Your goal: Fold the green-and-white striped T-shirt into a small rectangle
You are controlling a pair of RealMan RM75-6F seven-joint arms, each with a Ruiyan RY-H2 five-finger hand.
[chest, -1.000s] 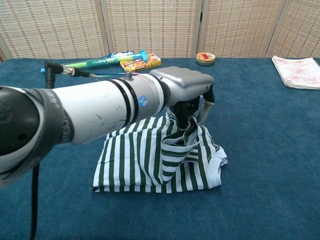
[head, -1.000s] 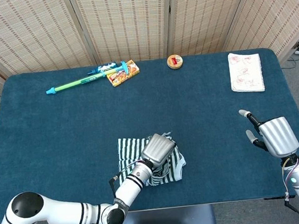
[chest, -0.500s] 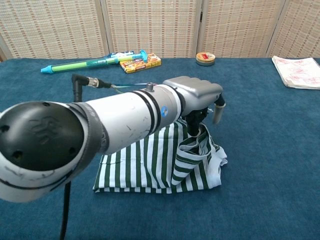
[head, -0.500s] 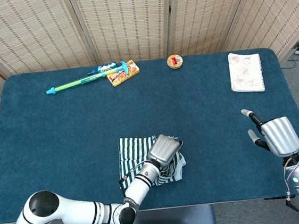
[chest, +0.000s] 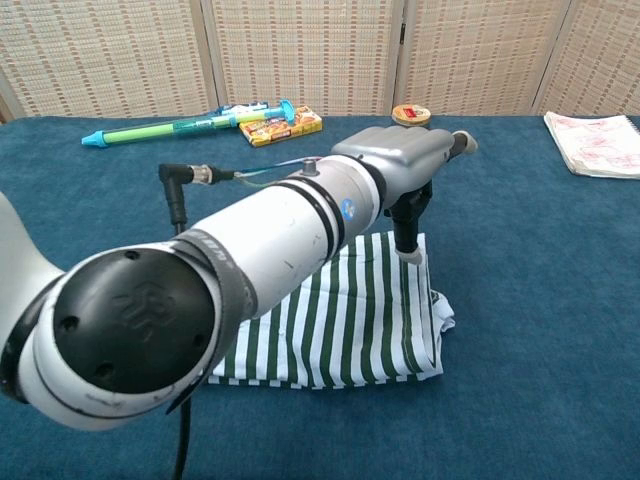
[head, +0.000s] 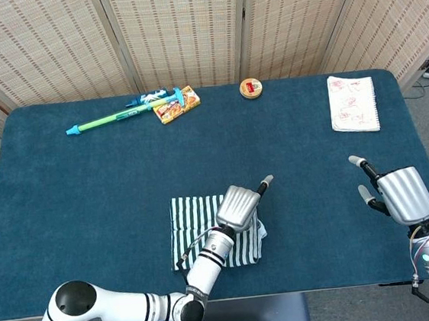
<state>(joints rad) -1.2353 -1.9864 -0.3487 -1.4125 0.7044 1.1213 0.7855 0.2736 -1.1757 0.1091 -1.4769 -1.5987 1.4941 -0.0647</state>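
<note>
The green-and-white striped T-shirt (head: 200, 242) lies as a flat folded rectangle near the table's front edge, with a rumpled right edge (chest: 436, 322). My left hand (head: 238, 206) hovers over its far right part with fingers spread and nothing in them. One fingertip (chest: 410, 256) points down at the shirt's far edge; I cannot tell whether it touches the cloth. The left forearm covers much of the shirt (chest: 350, 320) in the chest view. Far to the right, my right hand (head: 398, 193) stays off the shirt, fingers apart and empty.
Along the table's far edge lie a green-and-blue toy syringe (head: 118, 115), a snack box (head: 177, 107) and a round tin (head: 251, 88). A notebook (head: 353, 103) lies at the far right. The dark blue tabletop (head: 316, 173) separates the two hands.
The left hand let go of the lifted fold, which now lies flat. Its fingers opened and it moved slightly right and away. The right hand barely moved.
</note>
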